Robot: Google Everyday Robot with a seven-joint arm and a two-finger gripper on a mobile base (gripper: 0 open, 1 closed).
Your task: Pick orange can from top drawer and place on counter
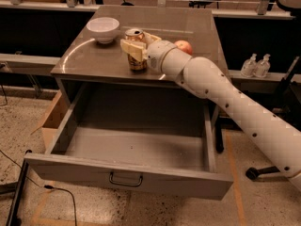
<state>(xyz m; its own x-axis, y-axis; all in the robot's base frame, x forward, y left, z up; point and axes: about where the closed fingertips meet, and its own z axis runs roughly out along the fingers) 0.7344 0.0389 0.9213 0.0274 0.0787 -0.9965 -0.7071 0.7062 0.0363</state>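
Observation:
The orange can (136, 59) stands upright near the front edge of the counter (188, 22), its silver top showing. My gripper (137, 45) reaches in from the right and is opening around the can, with one pale finger (131, 49) across its front and the other behind it. The can's base looks to be at the counter surface. The top drawer (66, 164) is pulled fully open below the counter. Its grey interior holds nothing, and its dark handle (125, 179) is on the front.
A white bowl (103, 28) sits at the counter's back left. A red-orange apple (184, 46) lies just behind my wrist. A cardboard box (51, 119) stands left of the cabinet. Two pump bottles (256, 66) stand on a shelf at the right. Cables run along the floor.

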